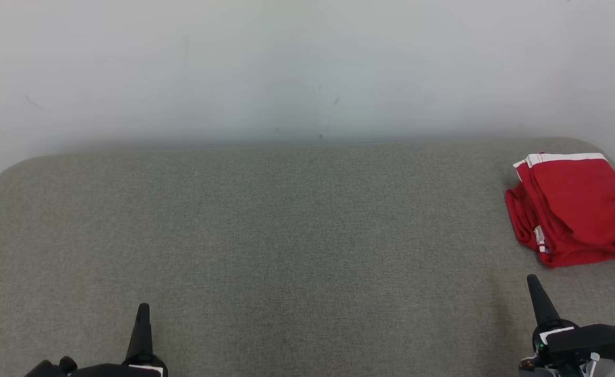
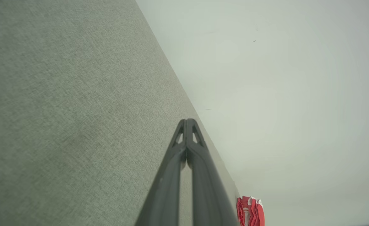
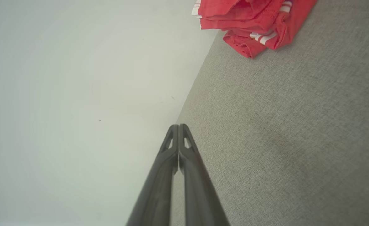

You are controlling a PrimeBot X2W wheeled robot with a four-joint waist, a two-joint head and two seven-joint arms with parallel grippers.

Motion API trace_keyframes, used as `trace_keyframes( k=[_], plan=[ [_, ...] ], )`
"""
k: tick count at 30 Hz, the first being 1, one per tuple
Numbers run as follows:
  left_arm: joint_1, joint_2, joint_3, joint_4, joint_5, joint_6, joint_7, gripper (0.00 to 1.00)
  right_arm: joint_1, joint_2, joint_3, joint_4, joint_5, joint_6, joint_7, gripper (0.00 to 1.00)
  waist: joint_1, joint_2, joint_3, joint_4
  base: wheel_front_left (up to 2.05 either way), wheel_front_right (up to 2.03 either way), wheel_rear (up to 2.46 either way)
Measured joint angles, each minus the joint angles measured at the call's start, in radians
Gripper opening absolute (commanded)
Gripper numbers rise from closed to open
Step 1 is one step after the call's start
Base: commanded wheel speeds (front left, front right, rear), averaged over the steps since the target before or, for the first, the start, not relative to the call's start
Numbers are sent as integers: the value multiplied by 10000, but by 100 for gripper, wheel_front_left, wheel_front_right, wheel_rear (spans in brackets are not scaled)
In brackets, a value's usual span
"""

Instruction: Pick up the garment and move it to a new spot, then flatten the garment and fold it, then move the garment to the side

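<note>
Garment (image 1: 574,209) is sitting way over at the right end of the grey surface (image 1: 286,235), close to the wall (image 1: 286,68). Honestly it looks like a folded stack to me: red layers piled up with white stripes showing along the edges. My read is that it lies out there on purpose, to leave the middle of the surface free. That fits the "move it to the side" bit, so you're probably at or near the finish. Your left hand (image 1: 143,310) sits low at the near edge, fingers pressed together with nothing between them, well apart from the cloth. Your right hand (image 1: 534,283) is the same deal, closed up and empty, just nearer the pile but not touching it. The fold looks a bit loose at the near corner, so if you do nudge it, go gentle.
</note>
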Motion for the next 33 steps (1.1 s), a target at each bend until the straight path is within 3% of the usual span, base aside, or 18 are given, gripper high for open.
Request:
trace_keyframes(
  k=[33],
  plan=[
    [-622, -366, 109, 259, -2614, -522, 341, 0, -737, -21, -713, 362, 2836, 0, 1114, 0, 0, 0, 163, 58, 0, 0, 0]
  ],
)
